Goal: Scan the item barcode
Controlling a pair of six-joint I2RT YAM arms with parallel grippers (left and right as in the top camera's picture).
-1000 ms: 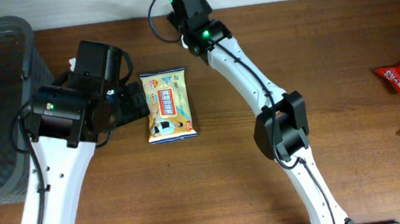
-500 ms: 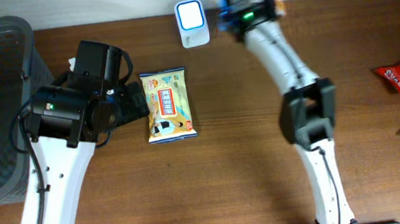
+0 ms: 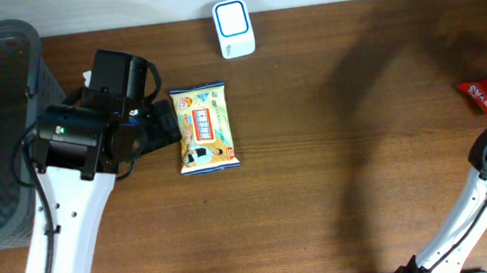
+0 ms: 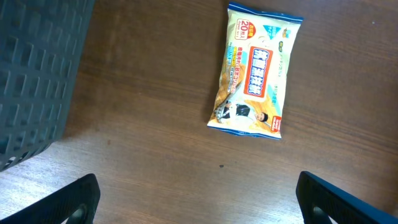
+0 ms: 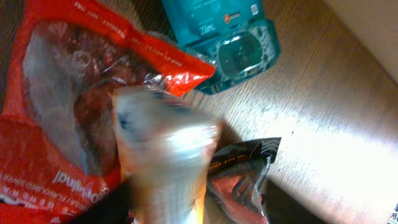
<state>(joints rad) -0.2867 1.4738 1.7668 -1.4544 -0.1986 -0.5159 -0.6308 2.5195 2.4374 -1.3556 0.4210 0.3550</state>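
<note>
Pale blurred packet [image 5: 165, 155] over red bag [image 5: 50, 106], right fingers [image 5: 102, 208] cropped, grip unclear, left fingers [image 4: 74, 202] spread wide.

One yellow packet [image 3: 205, 127], one white barcode scanner [image 3: 233, 28], one dark mesh basket [image 3: 32, 58], one red snack bag [image 5: 56, 93], one teal pouch [image 5: 224, 37], one small dark wrapper [image 5: 242, 168], one blurred pale packet [image 5: 165, 155].
</note>
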